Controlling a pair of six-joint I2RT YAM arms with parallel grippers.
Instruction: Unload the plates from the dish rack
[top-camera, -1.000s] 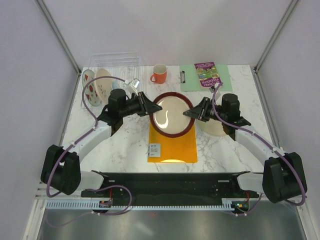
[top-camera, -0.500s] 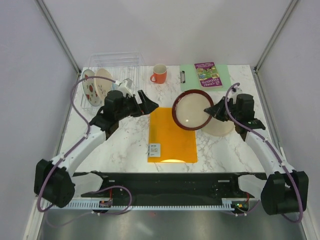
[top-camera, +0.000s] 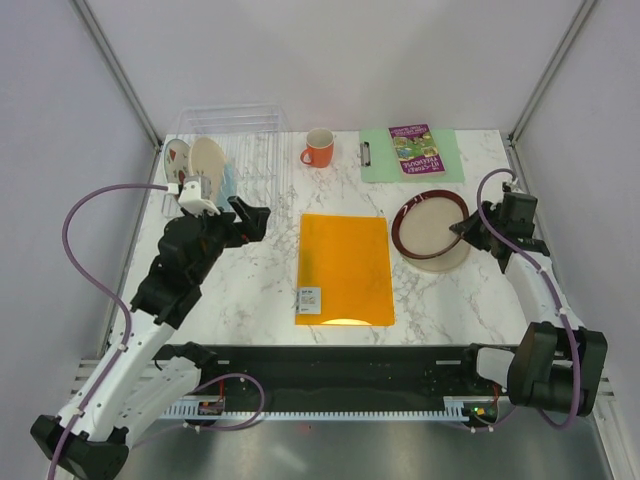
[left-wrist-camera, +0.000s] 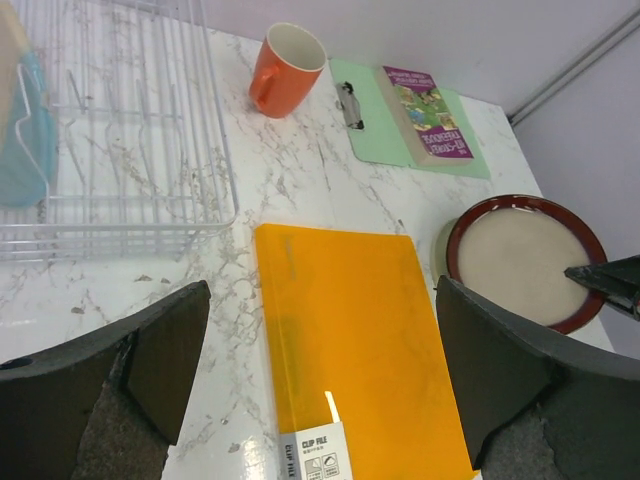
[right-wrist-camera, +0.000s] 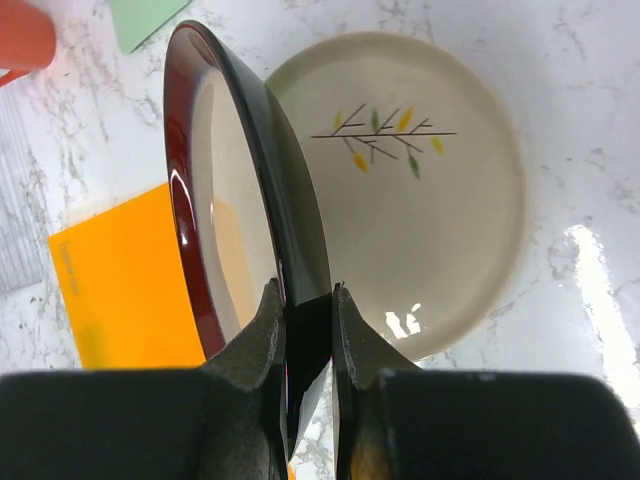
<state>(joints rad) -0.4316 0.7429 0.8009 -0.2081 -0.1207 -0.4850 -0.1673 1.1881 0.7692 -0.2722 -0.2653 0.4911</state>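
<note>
My right gripper (right-wrist-camera: 308, 295) is shut on the rim of the beige plate with the maroon rim (right-wrist-camera: 240, 190), which it holds tilted on edge just above the cream twig-marked plate (right-wrist-camera: 420, 200) lying flat on the table. In the top view that held plate (top-camera: 432, 222) is at the right, with the right gripper (top-camera: 464, 229) on its right edge. The clear dish rack (top-camera: 255, 125) stands at the back left and holds a white plate with red marks (top-camera: 177, 158) and a cream-and-pale-blue plate (top-camera: 210, 168), both upright. My left gripper (top-camera: 247, 216) hangs open and empty beside the rack.
An orange folder (top-camera: 345, 268) lies flat at the table's middle. An orange mug (top-camera: 319, 148) stands behind it. A green clipboard (top-camera: 375, 160) with a book (top-camera: 416, 148) on it lies at the back right. In the left wrist view the rack's ribs (left-wrist-camera: 120, 130) are at the upper left.
My left gripper opened, let go of the maroon-rimmed plate and drew back left toward the rack. My right gripper carried the plate right, from over the folder to above the cream plate.
</note>
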